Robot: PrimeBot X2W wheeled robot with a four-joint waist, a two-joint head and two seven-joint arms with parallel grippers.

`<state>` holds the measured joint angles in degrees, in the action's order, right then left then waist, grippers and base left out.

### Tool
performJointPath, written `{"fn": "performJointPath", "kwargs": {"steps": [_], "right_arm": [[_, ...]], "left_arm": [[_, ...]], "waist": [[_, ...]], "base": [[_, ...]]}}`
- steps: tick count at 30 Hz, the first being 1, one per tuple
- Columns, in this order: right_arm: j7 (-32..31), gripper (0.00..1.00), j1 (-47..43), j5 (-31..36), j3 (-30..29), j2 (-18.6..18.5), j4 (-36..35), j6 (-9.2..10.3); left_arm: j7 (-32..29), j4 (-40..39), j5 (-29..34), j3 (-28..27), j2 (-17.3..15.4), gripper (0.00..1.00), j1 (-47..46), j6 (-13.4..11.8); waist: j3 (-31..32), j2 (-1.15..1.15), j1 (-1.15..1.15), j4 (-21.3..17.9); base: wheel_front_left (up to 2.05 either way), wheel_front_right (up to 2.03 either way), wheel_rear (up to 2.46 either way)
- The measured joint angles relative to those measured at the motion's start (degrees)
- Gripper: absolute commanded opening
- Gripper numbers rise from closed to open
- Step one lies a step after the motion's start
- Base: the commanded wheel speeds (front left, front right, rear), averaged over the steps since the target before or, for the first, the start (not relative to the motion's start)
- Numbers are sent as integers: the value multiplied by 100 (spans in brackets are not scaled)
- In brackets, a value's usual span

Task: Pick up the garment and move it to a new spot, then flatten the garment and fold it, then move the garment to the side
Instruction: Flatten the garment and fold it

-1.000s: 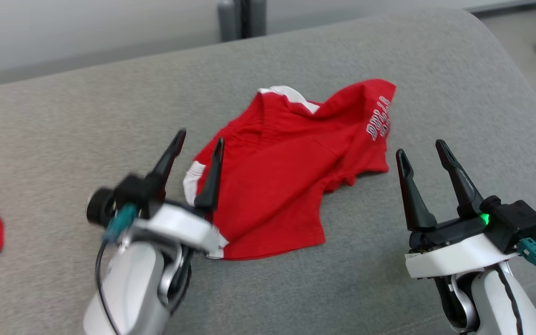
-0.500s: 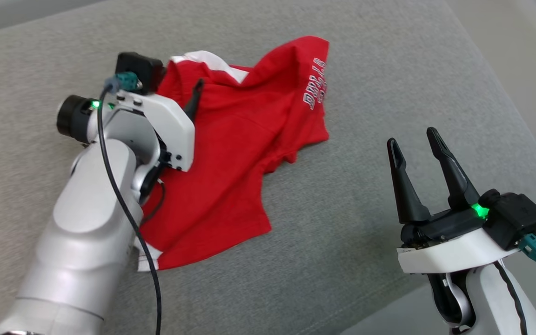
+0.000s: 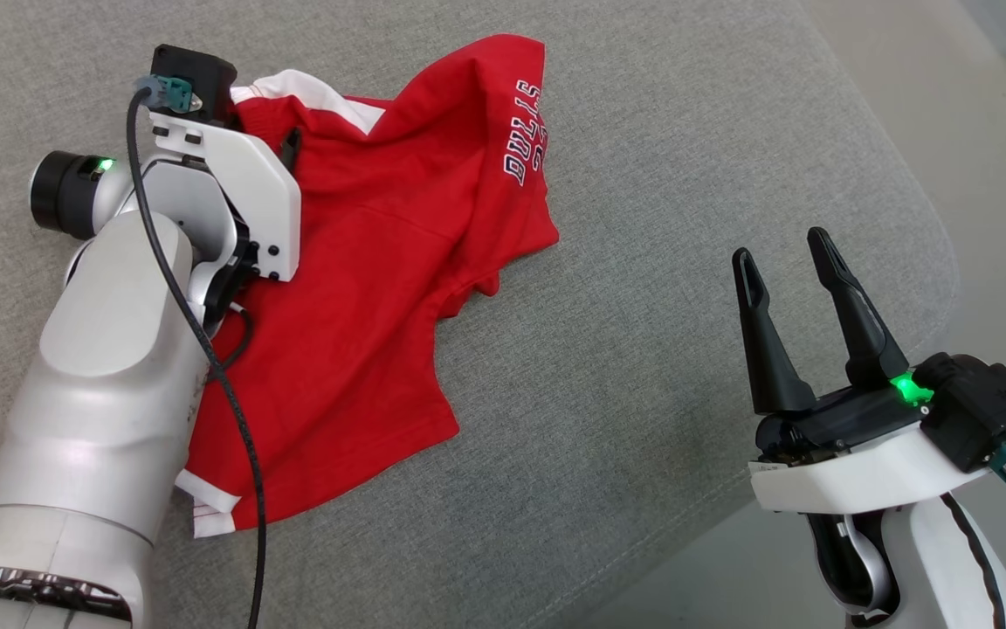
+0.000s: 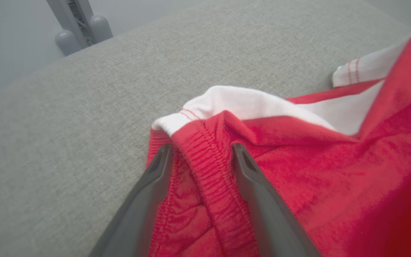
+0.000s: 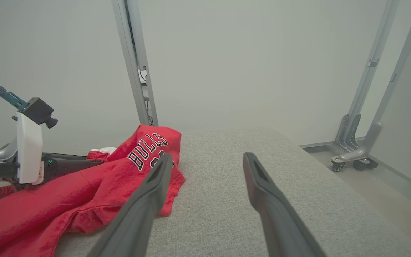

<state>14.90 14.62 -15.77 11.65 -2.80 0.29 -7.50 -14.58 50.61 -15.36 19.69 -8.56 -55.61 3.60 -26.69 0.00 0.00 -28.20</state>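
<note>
where the garment ridges up, the left gripper straddles it, jaws apart, seemingly to pinch; right gripper idles, also apart.

Garment lies on cushion, left of centre. Left gripper sits at its far-left hem, fingers either side of a fold. Right gripper is well apart to the right.

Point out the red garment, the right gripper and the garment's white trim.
red garment (image 3: 398, 262), head view, middle of the fabric.
right gripper (image 3: 781, 245), head view, midway between its fingertips.
white trim (image 4: 241, 101), left wrist view, top of the fold.
</note>
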Motion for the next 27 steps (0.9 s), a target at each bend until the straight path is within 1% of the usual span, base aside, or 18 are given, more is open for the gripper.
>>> {"fn": "performJointPath", "kwargs": {"steps": [1, 5, 7, 9, 12, 16, 20, 21, 22, 23, 27], "right_arm": [[0, 100, 0, 0, -1, 0, -4, 0], [0, 100, 4, 1, 2, 0, 0, 0], [0, 100, 13, 2, -1, 0, 5, 0], [1, 100, 19, 11, 10, 1, 12, 0], [0, 100, 42, 19, 47, 1, 18, 0], [1, 100, 51, 12, 123, 0, 20, 0], [1, 100, 104, -36, 179, 1, 20, 0], [1, 100, 116, -41, 188, 1, 20, 0], [0, 100, 125, -42, 196, 1, 21, 0], [0, 100, 130, -43, 198, 1, 23, 0], [1, 100, 153, -40, 181, 1, 63, 0]], "left_arm": [[23, 23, -68, -22, 20, 0, -14, 34], [412, 33, -222, -175, 29, 0, -154, 69], [635, 12, -294, -300, -33, 0, -352, 23], [787, 18, -300, -385, -155, 0, -533, -26], [860, 109, -324, -487, -368, 0, -773, -115], [853, 290, -242, -497, -737, 0, -976, -191], [831, 471, -127, -450, -1061, 0, -1073, -215], [834, 523, -103, -430, -1115, 12, -1074, -245], [878, 565, -37, -382, -1165, 73, -1073, -268], [916, 597, -3, -353, -1201, 100, -1073, -275], [1081, 670, -19, -322, -1156, 100, -1066, -289]], "waist": [[-3, 0, 0, 2], [2, 0, 0, 36], [14, 0, 0, 62], [34, 0, 0, 89], [74, 0, 0, 122], [107, 0, 0, 141], [96, 0, 0, 158], [96, 0, 0, 167], [100, 0, 0, 181], [108, 0, 0, 200], [167, 0, 0, 329]], "base": [[0, 0, 0], [0, 0, 0], [0, 0, 0], [0, 0, 0], [0, 0, 0], [0, 0, 0], [0, 0, 0], [0, 0, 0], [0, 0, 0], [0, 0, 0], [0, 0, 0]]}}
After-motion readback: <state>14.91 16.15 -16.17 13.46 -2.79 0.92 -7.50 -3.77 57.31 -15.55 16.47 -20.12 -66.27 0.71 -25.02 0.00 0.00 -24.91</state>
